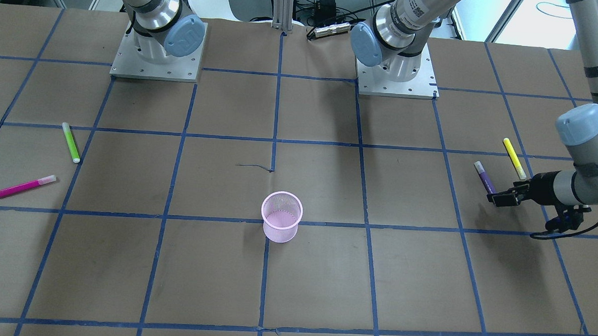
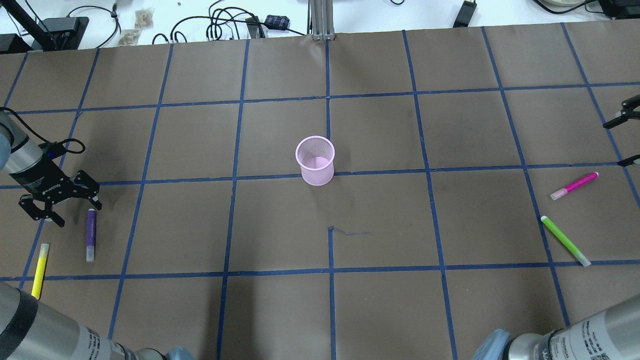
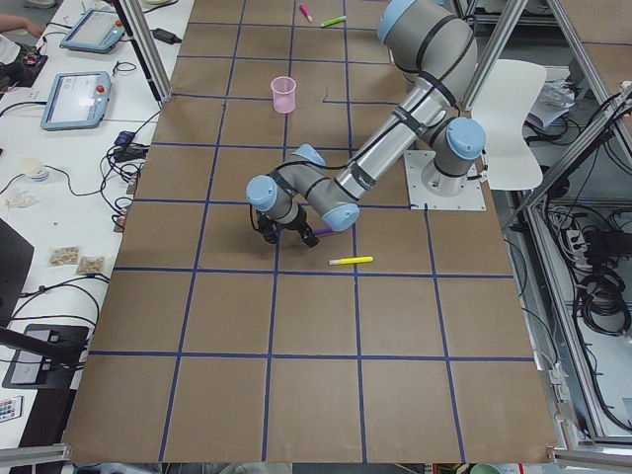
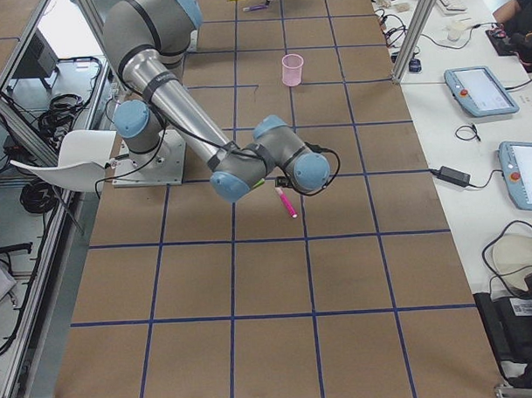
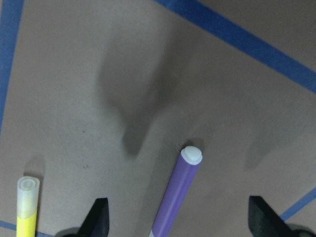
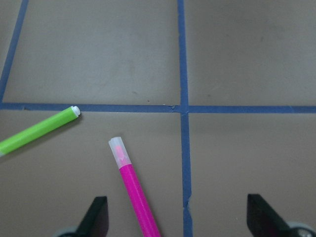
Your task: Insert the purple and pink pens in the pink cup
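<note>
The pink mesh cup (image 2: pixel 315 161) stands upright mid-table, also in the front view (image 1: pixel 281 224). The purple pen (image 2: pixel 91 235) lies at the robot's left (image 1: pixel 485 177). My left gripper (image 2: pixel 79 214) is open and hovers over the pen's far end; in the left wrist view the pen (image 5: pixel 177 195) lies between the fingers (image 5: pixel 98 217). The pink pen (image 2: pixel 574 185) lies at the right (image 1: pixel 24 186). My right gripper (image 2: pixel 623 139) is open at the table's right edge, above the pink pen (image 6: pixel 138 197), and empty.
A yellow pen (image 2: pixel 40 263) lies just beside the purple one. A green pen (image 2: pixel 565 240) lies near the pink pen and shows in the right wrist view (image 6: pixel 37 131). Both arm bases (image 1: pixel 157 56) stand at the robot's side of the table.
</note>
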You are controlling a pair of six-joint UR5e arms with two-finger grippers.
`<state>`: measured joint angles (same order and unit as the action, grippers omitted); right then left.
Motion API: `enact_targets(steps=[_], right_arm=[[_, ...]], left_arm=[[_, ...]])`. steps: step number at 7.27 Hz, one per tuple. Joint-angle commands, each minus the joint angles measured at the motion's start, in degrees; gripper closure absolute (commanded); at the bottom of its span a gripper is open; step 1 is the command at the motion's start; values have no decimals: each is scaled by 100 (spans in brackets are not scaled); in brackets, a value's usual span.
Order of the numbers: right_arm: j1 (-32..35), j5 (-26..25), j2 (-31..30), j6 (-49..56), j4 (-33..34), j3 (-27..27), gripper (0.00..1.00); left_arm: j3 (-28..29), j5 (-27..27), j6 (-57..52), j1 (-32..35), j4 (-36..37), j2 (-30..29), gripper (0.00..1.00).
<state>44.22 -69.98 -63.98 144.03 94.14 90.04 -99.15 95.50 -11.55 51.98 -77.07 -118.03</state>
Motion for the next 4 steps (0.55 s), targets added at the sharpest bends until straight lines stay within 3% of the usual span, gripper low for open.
enact_targets(steps=[1, 2, 3, 4], right_arm=[[-19, -76, 604, 2023, 17, -30, 0], [-19, -521, 667, 2607, 17, 13, 0], [-19, -604, 667, 2682, 8, 14, 1], [-19, -692, 754, 2622, 8, 5, 1]], left_arm=[[1, 4, -58, 31, -9, -62, 9], [1, -5, -58, 58, -9, -79, 21], [1, -14, -50, 66, -18, -97, 32], [1, -5, -58, 67, -27, -132, 49]])
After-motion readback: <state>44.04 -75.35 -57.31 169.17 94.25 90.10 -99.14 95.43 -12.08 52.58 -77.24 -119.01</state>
